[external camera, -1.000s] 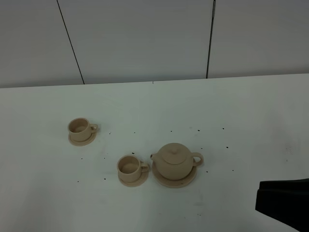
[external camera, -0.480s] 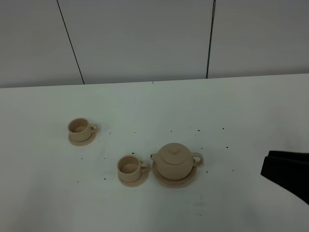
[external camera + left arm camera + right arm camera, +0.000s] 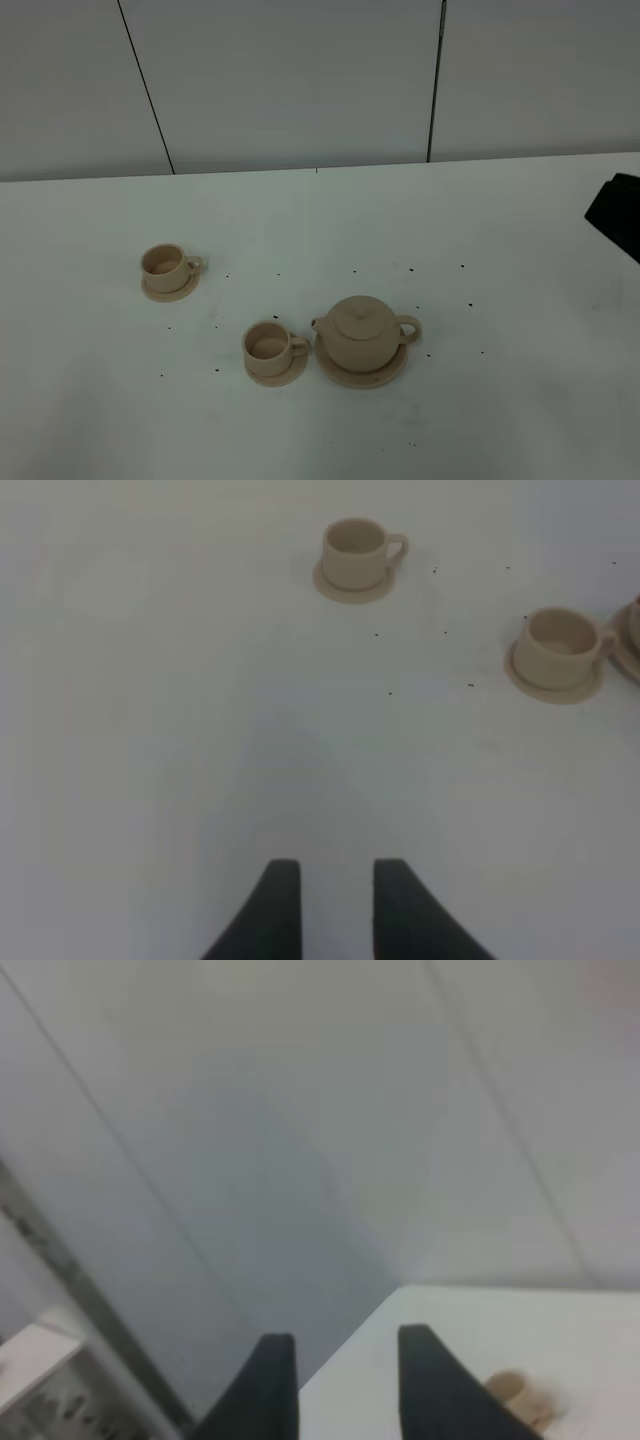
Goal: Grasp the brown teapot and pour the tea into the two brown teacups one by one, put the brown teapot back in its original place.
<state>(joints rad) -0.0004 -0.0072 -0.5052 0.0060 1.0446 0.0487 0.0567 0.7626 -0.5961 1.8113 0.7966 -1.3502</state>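
Note:
The brown teapot (image 3: pixel 361 336) stands upright on its wide saucer, the original place (image 3: pixel 397 367), right of the table's middle. One of the two brown teacups (image 3: pixel 268 346) sits on a small saucer just left of the teapot. The other teacup (image 3: pixel 164 265) is farther back on the left. In the left wrist view both teacups (image 3: pixel 355 548) (image 3: pixel 556 648) lie ahead of my left gripper (image 3: pixel 336 870), which is open and empty over bare table. My right gripper (image 3: pixel 345 1338) is open with nothing in it, raised and facing the wall. A blurred beige object (image 3: pixel 515 1390) shows beyond it.
The white table (image 3: pixel 500 260) carries small dark specks around the tea set. Grey wall panels with dark seams (image 3: pixel 436 80) stand behind it. A dark part of the right arm (image 3: pixel 618 212) shows at the right edge, well away from the teapot.
The dark right arm has risen from the lower right corner to higher along the right edge of the exterior view. Teapot and cups have not moved.

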